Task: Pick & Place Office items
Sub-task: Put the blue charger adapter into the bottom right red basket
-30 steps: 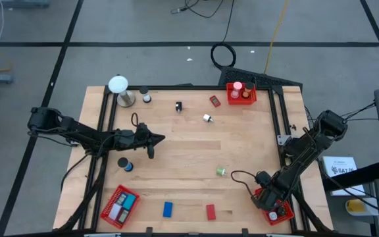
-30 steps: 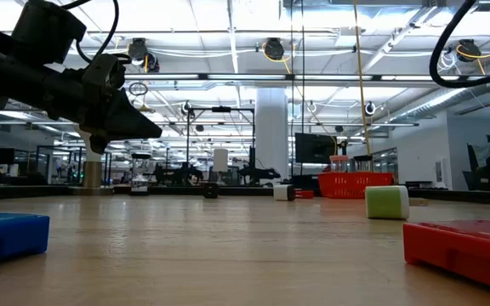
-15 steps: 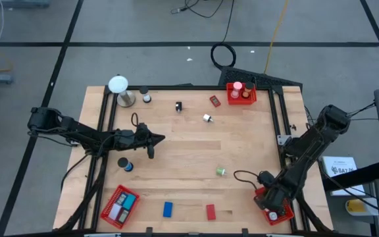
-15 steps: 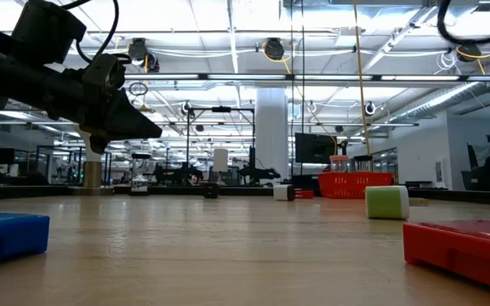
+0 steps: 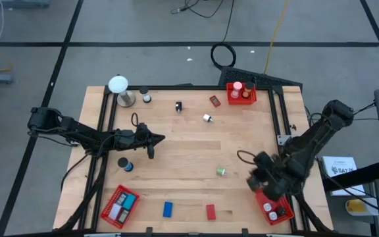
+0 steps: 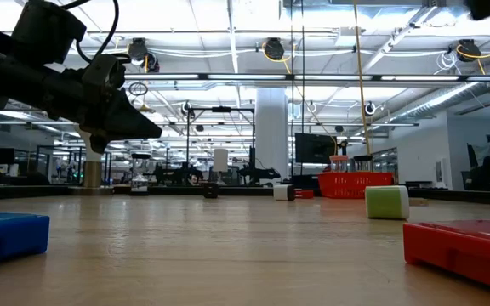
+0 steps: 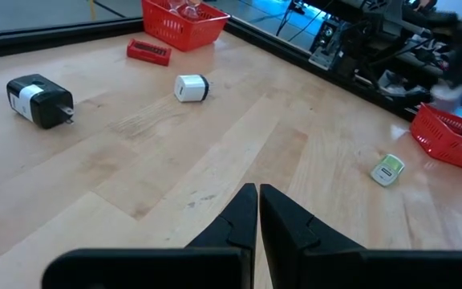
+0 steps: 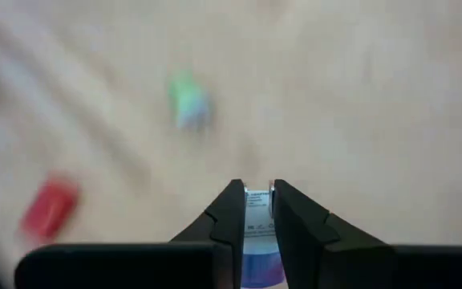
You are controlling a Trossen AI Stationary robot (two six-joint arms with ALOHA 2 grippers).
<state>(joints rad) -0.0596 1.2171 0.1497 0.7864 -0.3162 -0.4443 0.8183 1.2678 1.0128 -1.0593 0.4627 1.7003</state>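
The right end effector is blurred in the high view, hanging over the desk beside the red basket at the near right corner. Its wrist view shows the fingers narrow, pinching a small white-and-blue labelled piece; what it is cannot be made out. A green-white charger lies nearby on bare wood. The left end effector, pinched shut and empty, hovers left of centre. A blue block and a red block lie near the front edge, open wood between them.
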